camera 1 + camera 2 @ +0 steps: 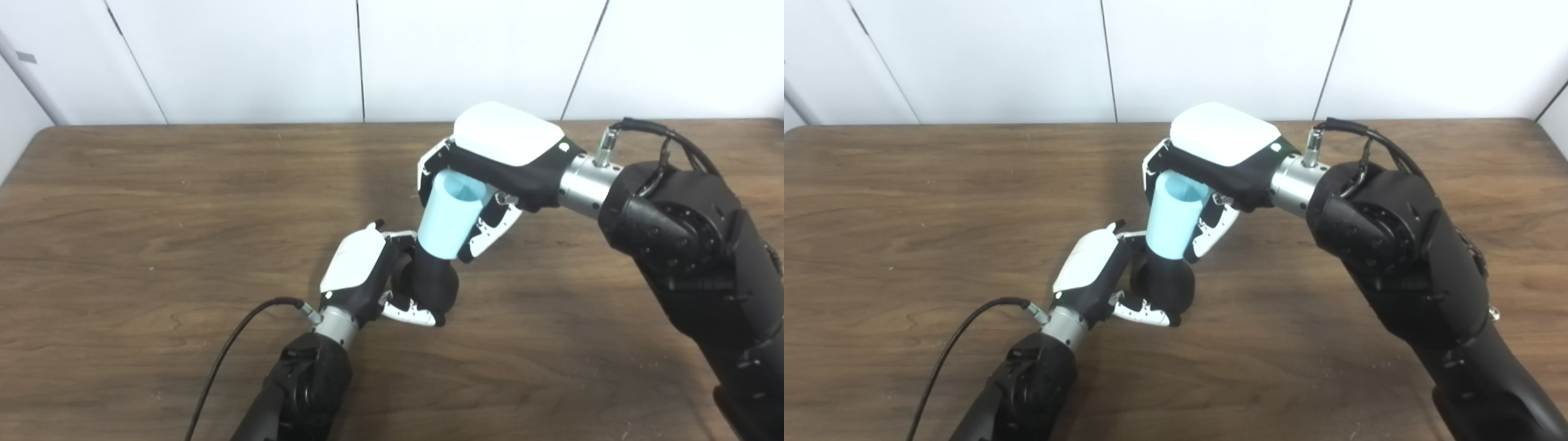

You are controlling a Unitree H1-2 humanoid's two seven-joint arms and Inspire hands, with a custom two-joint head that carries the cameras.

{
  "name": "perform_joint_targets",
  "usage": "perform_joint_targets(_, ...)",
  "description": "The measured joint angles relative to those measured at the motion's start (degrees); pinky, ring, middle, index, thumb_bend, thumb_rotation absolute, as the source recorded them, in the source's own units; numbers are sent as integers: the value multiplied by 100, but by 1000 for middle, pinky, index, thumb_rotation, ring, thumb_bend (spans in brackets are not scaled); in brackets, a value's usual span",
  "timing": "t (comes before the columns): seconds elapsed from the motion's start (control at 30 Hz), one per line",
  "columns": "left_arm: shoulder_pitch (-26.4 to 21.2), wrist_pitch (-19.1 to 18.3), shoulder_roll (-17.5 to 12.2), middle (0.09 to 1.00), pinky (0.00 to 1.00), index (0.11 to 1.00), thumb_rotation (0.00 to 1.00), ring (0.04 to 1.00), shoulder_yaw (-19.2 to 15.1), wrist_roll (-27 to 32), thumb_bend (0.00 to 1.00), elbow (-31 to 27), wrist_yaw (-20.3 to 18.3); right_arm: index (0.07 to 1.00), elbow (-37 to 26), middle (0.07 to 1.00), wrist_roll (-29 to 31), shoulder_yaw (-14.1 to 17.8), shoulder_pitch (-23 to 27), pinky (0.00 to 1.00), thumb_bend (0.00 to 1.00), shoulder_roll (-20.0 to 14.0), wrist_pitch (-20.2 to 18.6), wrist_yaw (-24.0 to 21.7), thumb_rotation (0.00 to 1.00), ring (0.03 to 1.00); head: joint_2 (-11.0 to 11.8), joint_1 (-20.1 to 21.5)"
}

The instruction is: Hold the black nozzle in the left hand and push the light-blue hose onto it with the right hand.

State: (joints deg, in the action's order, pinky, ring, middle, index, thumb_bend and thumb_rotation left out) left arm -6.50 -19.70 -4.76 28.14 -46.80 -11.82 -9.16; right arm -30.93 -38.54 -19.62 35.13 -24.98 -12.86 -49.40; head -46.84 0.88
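The black nozzle [433,278] stands upright on the wooden table [153,245] near its middle. My left hand [367,275] is shut on its rounded base from the left. The light-blue hose [448,215], a short open-topped tube, sits over the nozzle's top, tilted slightly right. My right hand [490,165] is shut on the hose from above and behind, its fingers wrapped around the hose's upper part. The same shows in the right eye view: nozzle [1167,282], hose [1172,219], left hand [1096,266], right hand [1213,159].
A black cable [236,343] runs from my left wrist down to the picture's bottom edge. My bulky right forearm [692,257] crosses the table's right side. White wall panels [245,55] stand behind the table's far edge.
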Motion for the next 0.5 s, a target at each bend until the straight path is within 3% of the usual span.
perform_joint_targets(0.5,29,-5,33,536,1000,449,0,780,-12,2,517,-3,15,498,97,518,94,-65,28,305,497,6,85,46,0,425,-26,-18)
